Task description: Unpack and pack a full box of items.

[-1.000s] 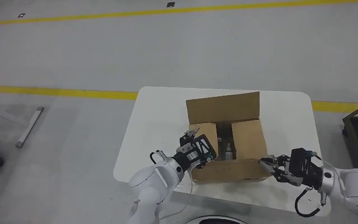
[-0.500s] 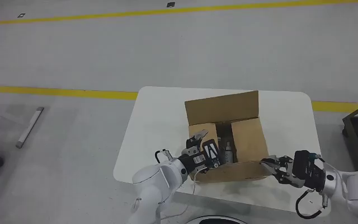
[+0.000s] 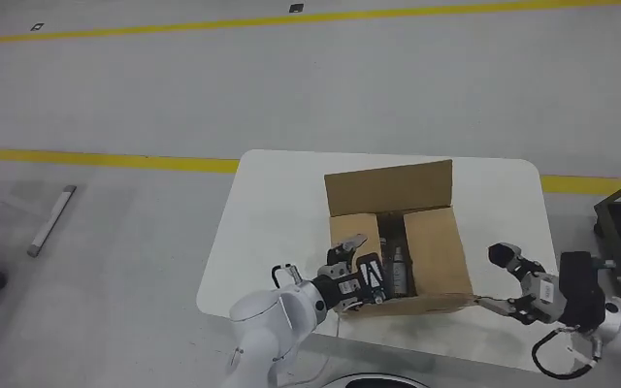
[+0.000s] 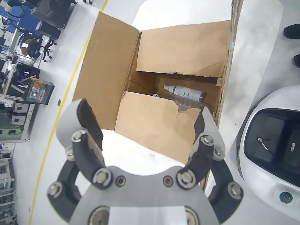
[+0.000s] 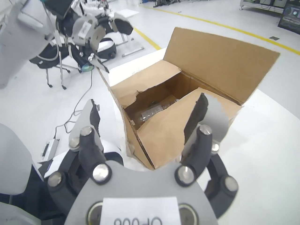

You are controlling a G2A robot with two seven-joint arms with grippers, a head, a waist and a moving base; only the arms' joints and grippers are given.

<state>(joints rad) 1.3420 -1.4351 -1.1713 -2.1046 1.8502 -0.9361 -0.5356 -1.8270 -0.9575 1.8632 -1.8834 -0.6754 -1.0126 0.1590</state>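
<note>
A brown cardboard box [image 3: 432,242] stands on the white table [image 3: 281,213], its back flap upright and its two side flaps leaning inward. Through the gap between them I see a white spray bottle [image 4: 185,93] and a clear plastic bottle [image 4: 187,105] lying inside. My left gripper [image 3: 351,274] is open at the box's near left corner, its fingers [image 4: 90,118] straddling the left flap's edge. My right gripper [image 3: 492,281] is open beside the near right corner, clear of the cardboard. The clear bottle [image 5: 152,113] also shows in the right wrist view, with the left gripper [image 5: 112,45] beyond.
The box takes up the table's middle and right. Bare tabletop [image 3: 281,213] lies to its left and a strip [image 3: 505,194] to its right. Yellow floor lines [image 3: 116,158] run past the table. A dark green object [image 3: 611,223] stands off the right edge.
My right gripper has let go of the box's near right corner, opened and drawn back to the right. My left gripper has shifted along the near left corner toward the box's front.
</note>
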